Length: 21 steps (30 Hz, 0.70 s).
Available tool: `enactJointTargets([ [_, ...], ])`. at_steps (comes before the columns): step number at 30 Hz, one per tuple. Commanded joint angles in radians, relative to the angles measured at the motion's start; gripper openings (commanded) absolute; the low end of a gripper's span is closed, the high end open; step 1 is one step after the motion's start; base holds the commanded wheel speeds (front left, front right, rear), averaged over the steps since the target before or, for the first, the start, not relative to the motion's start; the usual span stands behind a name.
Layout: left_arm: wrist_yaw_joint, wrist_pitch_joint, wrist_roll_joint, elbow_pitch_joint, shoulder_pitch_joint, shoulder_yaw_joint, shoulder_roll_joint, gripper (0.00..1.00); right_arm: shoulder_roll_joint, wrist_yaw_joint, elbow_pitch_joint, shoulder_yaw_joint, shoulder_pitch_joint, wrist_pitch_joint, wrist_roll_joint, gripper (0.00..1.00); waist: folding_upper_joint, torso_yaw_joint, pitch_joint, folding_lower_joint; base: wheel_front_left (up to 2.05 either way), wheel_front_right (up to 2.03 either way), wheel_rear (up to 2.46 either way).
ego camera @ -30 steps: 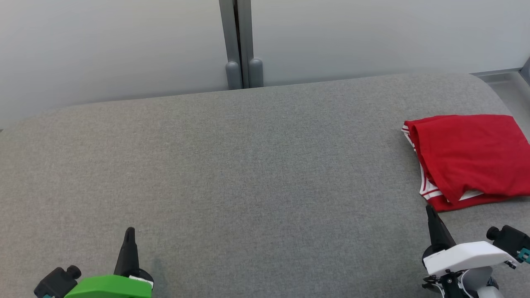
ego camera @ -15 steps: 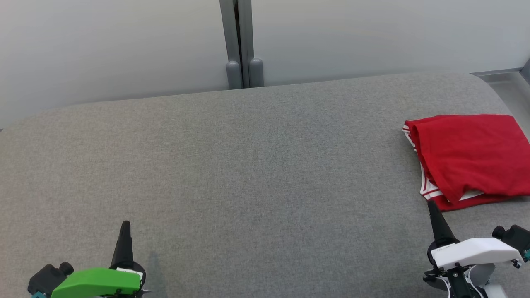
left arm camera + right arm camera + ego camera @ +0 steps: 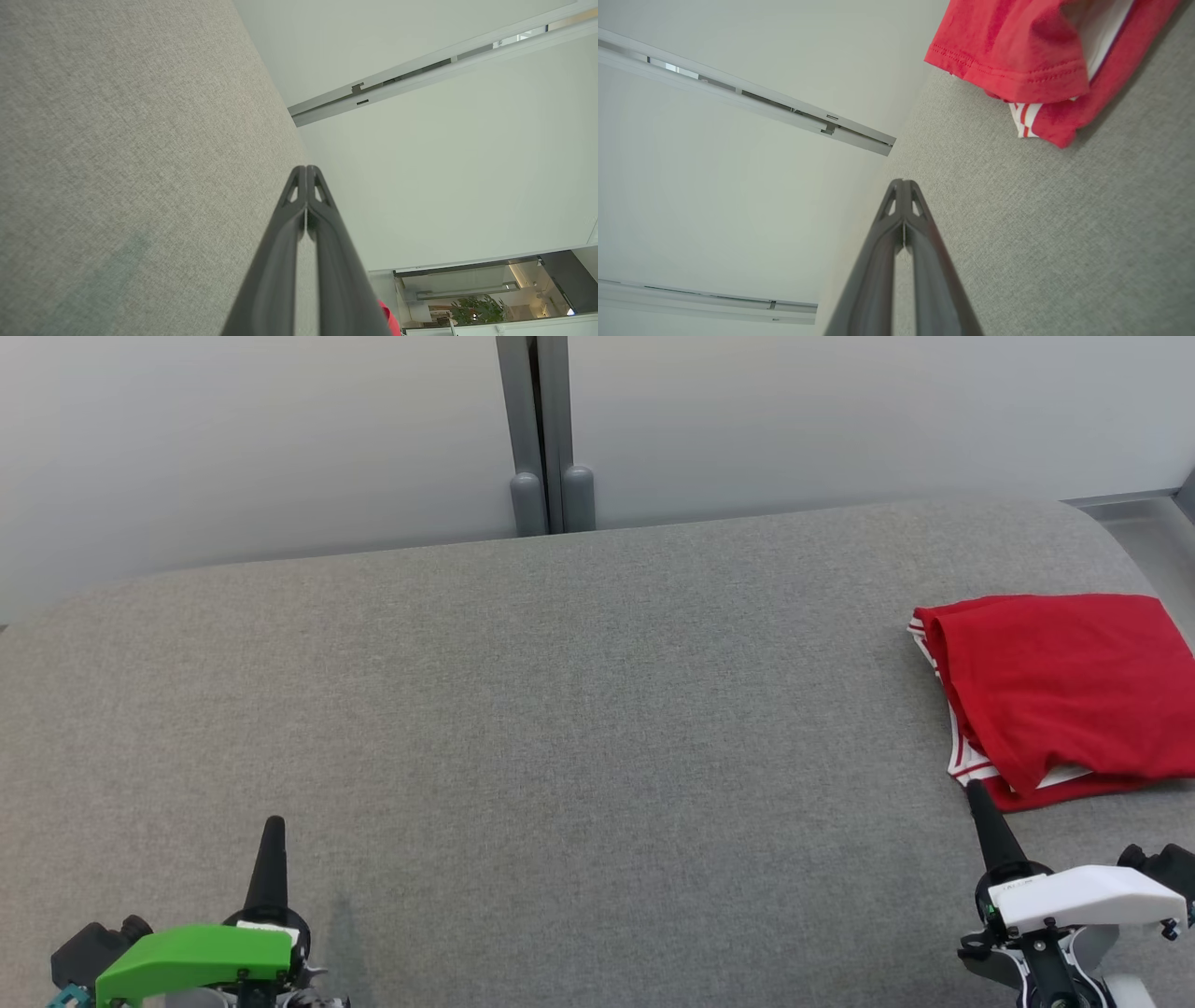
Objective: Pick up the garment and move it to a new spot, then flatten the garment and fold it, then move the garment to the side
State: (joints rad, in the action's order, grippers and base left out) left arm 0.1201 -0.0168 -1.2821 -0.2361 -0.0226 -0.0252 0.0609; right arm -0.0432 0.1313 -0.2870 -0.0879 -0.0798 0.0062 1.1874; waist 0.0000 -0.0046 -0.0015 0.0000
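The garment (image 3: 1064,691) is red with white striped trim, folded into a rough rectangle at the far right of the grey fabric surface (image 3: 560,709). My right gripper (image 3: 974,790) is shut and empty, its tip just short of the garment's near left corner. The right wrist view has the garment (image 3: 1017,51) at the top right, apart from the shut right gripper (image 3: 903,183). My left gripper (image 3: 274,823) is shut and empty at the lower left, far from the garment. In the left wrist view the left gripper (image 3: 306,169) has its fingers pressed together, and a red sliver of the garment (image 3: 387,319) peeks out behind them.
A pale wall with a grey vertical post (image 3: 544,434) runs behind the surface. The surface's right end curves away near a grey ledge (image 3: 1134,513). Broad bare grey fabric lies between the two grippers.
Both grippers have moved slightly up from the bottom edge of the head view, the left drifting slightly left and the right slightly right. The garment has not moved.
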Motion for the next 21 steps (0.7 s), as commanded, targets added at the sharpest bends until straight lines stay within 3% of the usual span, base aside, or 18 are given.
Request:
enactJointTargets([
  [1,0.005,0.008,-0.024,0.004,-0.025,-0.006,0.009,0.0,-0.006,-0.001,0.013,-0.005,-0.021,0.008,0.026,0.0,0.0,0.0,0.0,0.0,0.0,0.0,0.0],
  [21,0.009,0.058,-0.168,-0.002,-0.057,-0.035,0.008,0.0,-0.008,-0.001,0.028,-0.015,-0.026,0.054,0.204,0.0,0.0,0.002,0.002,0.0,0.0,0.0,0.0],
])
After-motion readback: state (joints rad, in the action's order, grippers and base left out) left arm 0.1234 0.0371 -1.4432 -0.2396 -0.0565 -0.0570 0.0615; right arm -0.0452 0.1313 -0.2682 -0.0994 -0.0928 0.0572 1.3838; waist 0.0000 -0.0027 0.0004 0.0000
